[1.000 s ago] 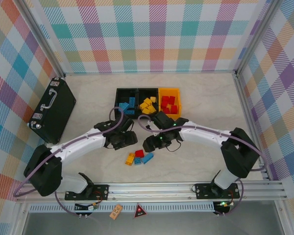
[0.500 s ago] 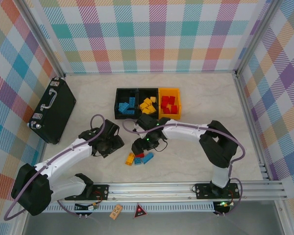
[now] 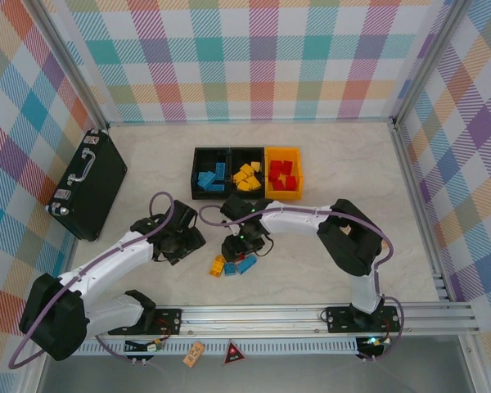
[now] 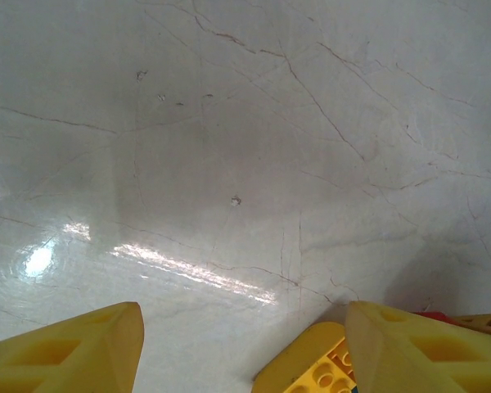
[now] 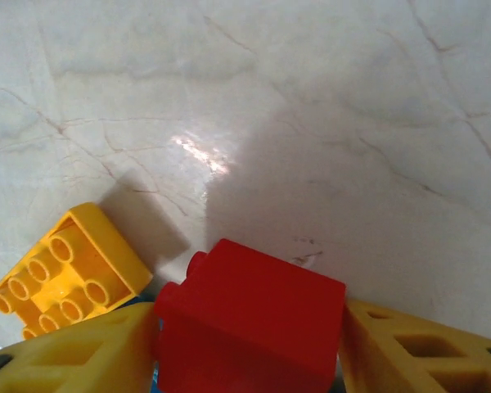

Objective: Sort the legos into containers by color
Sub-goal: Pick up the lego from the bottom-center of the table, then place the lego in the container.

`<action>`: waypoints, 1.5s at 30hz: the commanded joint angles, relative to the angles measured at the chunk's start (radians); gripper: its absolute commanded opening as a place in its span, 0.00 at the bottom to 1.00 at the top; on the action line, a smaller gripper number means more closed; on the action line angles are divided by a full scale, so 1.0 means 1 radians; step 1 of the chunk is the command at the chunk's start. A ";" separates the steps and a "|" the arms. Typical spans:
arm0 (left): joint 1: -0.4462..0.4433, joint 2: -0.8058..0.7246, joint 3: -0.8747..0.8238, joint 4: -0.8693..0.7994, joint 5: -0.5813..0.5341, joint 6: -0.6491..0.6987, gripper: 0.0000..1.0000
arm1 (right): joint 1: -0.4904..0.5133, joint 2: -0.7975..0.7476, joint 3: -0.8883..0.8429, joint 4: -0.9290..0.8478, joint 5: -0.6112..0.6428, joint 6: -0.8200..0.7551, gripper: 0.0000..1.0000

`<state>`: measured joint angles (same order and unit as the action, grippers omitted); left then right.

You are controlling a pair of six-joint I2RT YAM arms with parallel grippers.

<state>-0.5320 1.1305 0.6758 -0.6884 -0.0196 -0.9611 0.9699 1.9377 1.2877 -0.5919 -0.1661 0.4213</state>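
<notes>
Red brick [image 5: 250, 323], lower part seemingly cut off below.

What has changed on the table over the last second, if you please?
The right pincer swung left onto the loose pile and is now closing on a red lego. The left pincer drew back left, open. The bins, sorted legos and briefcase stayed put.

no legible text or labels

Red brick [image 5: 250, 323], yellow fingers [image 5: 409, 352], yellow-orange brick [image 5: 65, 274] left of it, 2 black bins [image 3: 211, 150], 1 yellow-orange bin [image 3: 283, 150], black briefcase [image 3: 88, 184], pastel plaid walls [image 3: 262, 57], cream veined table [image 3: 344, 164].
</notes>
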 commanded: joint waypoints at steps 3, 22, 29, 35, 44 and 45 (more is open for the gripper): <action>0.014 0.014 -0.009 0.000 0.018 0.019 0.66 | -0.011 -0.005 0.013 -0.055 0.124 0.049 0.42; -0.015 0.114 0.101 0.127 0.073 0.107 0.65 | -0.244 -0.215 0.013 -0.061 0.161 0.059 0.34; -0.065 0.203 0.189 0.177 0.084 0.137 0.65 | -0.383 -0.189 0.134 -0.120 0.189 0.050 0.34; -0.101 0.279 0.254 0.184 0.086 0.152 0.65 | -0.456 -0.073 0.279 -0.165 0.208 0.057 0.36; -0.105 0.302 0.280 0.165 0.079 0.165 0.65 | -0.505 0.106 0.484 -0.239 0.232 0.073 0.36; -0.105 0.303 0.280 0.165 0.078 0.163 0.65 | -0.507 0.120 0.496 -0.245 0.235 0.075 0.37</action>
<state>-0.6327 1.4204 0.9291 -0.5163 0.0563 -0.8146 0.4702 2.0354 1.7317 -0.7784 0.0521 0.4839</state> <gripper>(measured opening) 0.650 0.375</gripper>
